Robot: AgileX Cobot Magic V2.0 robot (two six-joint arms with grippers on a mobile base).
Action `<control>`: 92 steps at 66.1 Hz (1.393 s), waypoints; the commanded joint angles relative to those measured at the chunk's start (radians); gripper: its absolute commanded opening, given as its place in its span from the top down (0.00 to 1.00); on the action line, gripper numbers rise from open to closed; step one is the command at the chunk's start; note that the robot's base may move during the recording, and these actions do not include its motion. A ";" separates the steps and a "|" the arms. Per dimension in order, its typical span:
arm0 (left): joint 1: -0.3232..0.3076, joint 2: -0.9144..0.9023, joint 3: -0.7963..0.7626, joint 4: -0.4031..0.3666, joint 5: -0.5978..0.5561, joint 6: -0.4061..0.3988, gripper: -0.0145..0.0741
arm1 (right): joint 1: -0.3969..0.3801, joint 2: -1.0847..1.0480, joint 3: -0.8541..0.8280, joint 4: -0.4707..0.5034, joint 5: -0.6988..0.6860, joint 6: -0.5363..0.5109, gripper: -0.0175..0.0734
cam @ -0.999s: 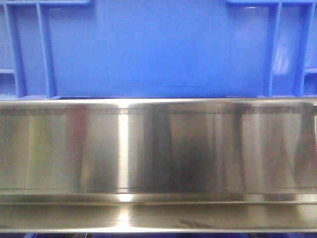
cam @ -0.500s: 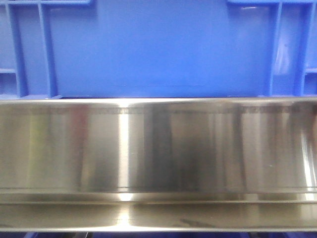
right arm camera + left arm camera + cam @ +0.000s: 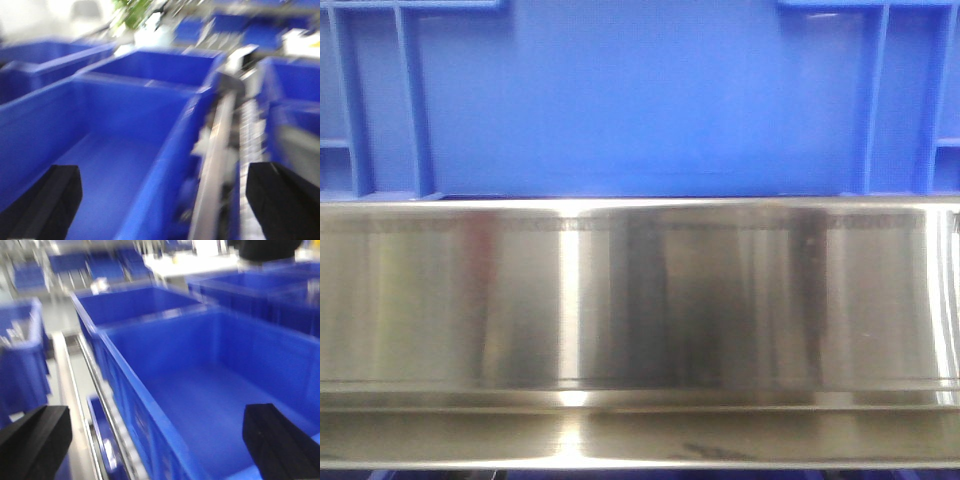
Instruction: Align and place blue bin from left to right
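The blue bin [image 3: 630, 100] fills the top of the front view, showing a flat wall panel with paired ribs near both corners. My left gripper [image 3: 157, 445] is open, its black fingers [image 3: 35, 440] set wide either side of the blue bin's [image 3: 215, 390] left wall rim. The right gripper [image 3: 165, 200] is also open and straddles the blue bin's [image 3: 115, 125] right wall rim, one finger over the inside, the other finger [image 3: 285, 200] outside. Both wrist views are blurred. The bin is empty inside.
A polished steel rail [image 3: 640, 300] runs across under the bin, and steel rails [image 3: 215, 150] flank it. Another blue bin [image 3: 130, 302] stands directly behind. More blue bins sit to the left [image 3: 20, 355], the right [image 3: 295, 85] and the far side [image 3: 260, 285].
The bin's wall stays in the same place in the front view. Only the reflections at the right of the steel rail have shifted slightly.
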 commanded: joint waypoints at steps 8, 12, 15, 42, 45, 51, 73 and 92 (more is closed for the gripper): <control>-0.008 0.219 -0.199 -0.015 0.109 -0.038 0.16 | 0.020 0.190 -0.154 0.005 0.157 -0.015 0.18; -0.008 0.297 -0.273 -0.005 0.169 -0.084 0.16 | 0.020 0.262 -0.222 0.002 0.229 -0.001 0.18; -0.008 0.343 -0.327 0.002 0.219 -0.101 0.16 | 0.020 0.301 -0.271 -0.014 0.276 0.021 0.18; -0.008 0.708 -0.686 0.100 0.487 -0.270 0.16 | 0.041 0.575 -0.564 -0.257 0.520 0.292 0.21; -0.008 0.729 -0.702 0.100 0.487 -0.270 0.16 | 0.058 0.602 -0.589 -0.268 0.520 0.303 0.21; -0.008 0.762 -0.709 0.102 0.487 -0.270 0.16 | 0.096 0.654 -0.632 -0.289 0.520 0.326 0.21; -0.004 0.885 -0.709 0.123 0.487 -0.270 0.16 | 0.137 0.847 -0.739 -0.292 0.520 0.364 0.21; -0.004 0.933 -0.709 0.125 0.487 -0.270 0.16 | 0.137 0.943 -0.739 -0.272 0.520 0.362 0.21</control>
